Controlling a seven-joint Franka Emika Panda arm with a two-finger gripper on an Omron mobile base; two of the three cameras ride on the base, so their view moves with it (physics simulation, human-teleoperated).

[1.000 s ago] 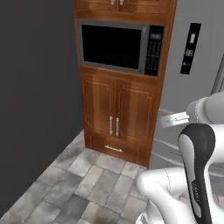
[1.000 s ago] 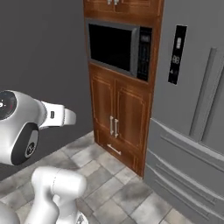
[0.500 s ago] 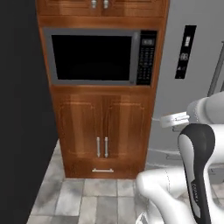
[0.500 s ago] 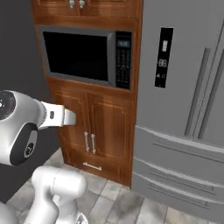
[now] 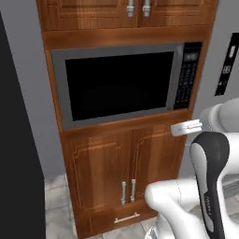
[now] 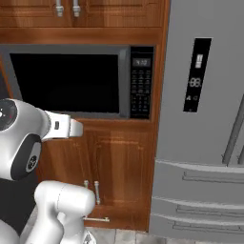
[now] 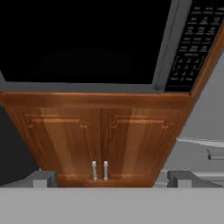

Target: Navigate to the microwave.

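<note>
Two wood cabinet doors [image 5: 119,172] sit directly under the microwave [image 5: 120,86], which fills the brown column dead ahead; a grey fridge [image 6: 205,119] flanks its right edge. Gripper [image 7: 111,178] jaws stand wide apart, empty, facing those doors with open floor [image 5: 56,205] below

Rendered home kitchen.
A microwave [image 5: 121,85] built into brown wood cabinets [image 5: 116,172] stands beside a grey refrigerator [image 6: 205,119] on tiled floor [image 5: 56,200].

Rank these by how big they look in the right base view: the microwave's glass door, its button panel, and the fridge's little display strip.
1. Microwave glass door, by far largest.
2. Button panel.
3. Fridge display strip, slightly smaller than the panel; close enough to be unsure.
</note>
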